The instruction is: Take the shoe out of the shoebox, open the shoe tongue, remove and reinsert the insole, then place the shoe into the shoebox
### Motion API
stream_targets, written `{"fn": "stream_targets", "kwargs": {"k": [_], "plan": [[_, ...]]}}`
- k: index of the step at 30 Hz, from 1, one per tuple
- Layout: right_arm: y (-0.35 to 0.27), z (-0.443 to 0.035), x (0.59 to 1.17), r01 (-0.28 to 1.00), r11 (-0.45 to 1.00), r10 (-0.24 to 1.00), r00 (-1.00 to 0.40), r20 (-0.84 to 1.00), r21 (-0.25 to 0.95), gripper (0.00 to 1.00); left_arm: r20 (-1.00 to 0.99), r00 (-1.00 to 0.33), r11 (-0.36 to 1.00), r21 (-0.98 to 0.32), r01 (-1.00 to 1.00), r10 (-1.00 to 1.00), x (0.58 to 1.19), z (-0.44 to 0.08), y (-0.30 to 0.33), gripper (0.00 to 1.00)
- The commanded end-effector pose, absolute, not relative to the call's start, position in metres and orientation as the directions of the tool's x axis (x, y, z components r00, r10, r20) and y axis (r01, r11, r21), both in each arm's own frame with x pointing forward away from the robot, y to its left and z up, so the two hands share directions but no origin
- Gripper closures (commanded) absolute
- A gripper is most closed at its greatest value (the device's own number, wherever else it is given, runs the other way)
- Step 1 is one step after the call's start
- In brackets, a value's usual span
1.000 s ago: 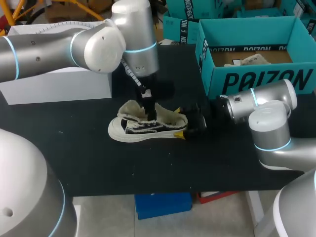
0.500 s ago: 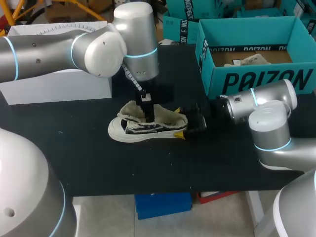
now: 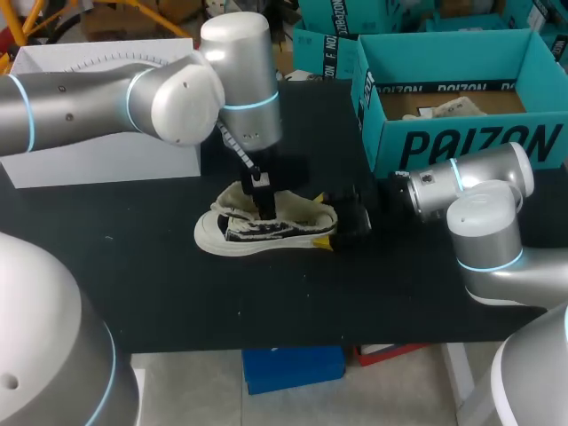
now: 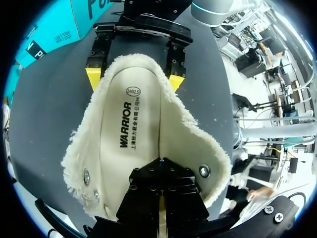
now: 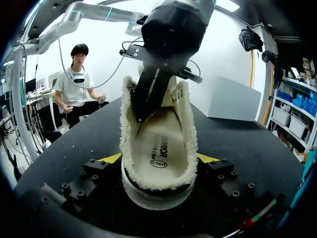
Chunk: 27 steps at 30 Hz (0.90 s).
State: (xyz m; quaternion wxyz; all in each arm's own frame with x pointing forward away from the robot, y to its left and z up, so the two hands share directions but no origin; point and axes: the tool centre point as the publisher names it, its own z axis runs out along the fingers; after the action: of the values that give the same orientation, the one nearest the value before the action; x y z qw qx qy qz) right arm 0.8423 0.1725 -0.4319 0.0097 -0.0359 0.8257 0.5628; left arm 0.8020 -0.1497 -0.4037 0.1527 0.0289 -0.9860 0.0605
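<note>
From the head view, the shoe [image 3: 257, 232] lies on its sole on the black counter [image 3: 177, 284], out of the shoebox [image 3: 461, 142], which stands open well apart from it, beyond its heel end. A second ago the left gripper [image 3: 263, 206] already reached into the shoe's opening. It has since sunk slightly deeper, and its fingers are still inside the shoe. The right gripper [image 3: 330, 226] has not moved and sits at the shoe's heel.

In the left wrist view, the left fingers are narrow, pressed together, with their tips down on the insole [image 4: 131, 134] near the front of the shoe (whether they pinch any of its edge, I cannot tell). The fleecy collar is spread wide around them. The right arm's yellow tips sit on either side of the heel.

The right wrist view shows the right fingers holding the shoe by the heel, one yellow tip against each side. The left fingers come down to a point on the insole by one inner wall of the shoe.

The descent suggests the insole step is under way. The shoe looks steadied for it, and its return to the shoebox is still to come.
</note>
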Motion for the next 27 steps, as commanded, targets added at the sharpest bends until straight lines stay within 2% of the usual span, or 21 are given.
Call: {"fn": "stream_targets", "kwargs": {"k": [1, 24, 25, 27], "plan": [[0.173, -0.434, 0.843, -0.069, 0.365, -0.047, -0.997, -0.055, 0.928, 1.00, 0.310, -0.950, 0.990, -0.115, -0.077, -0.038, 0.801, -0.412, -0.153, 1.00], [0.173, -0.434, 0.843, -0.069, 0.365, -0.047, -0.997, -0.055, 0.928, 1.00, 0.295, -0.949, 0.986, -0.091, -0.143, -0.110, 0.798, -0.441, -0.166, 1.00], [0.173, -0.434, 0.843, -0.069, 0.365, -0.047, -0.997, -0.055, 0.928, 1.00, 0.291, -0.950, 0.986, -0.090, -0.143, -0.111, 0.798, -0.441, -0.166, 0.96], [0.173, -0.434, 0.843, -0.069, 0.365, -0.047, -0.997, -0.055, 0.928, 1.00, 0.288, -0.951, 0.986, -0.089, -0.143, -0.112, 0.799, -0.442, -0.167, 0.69]]}}
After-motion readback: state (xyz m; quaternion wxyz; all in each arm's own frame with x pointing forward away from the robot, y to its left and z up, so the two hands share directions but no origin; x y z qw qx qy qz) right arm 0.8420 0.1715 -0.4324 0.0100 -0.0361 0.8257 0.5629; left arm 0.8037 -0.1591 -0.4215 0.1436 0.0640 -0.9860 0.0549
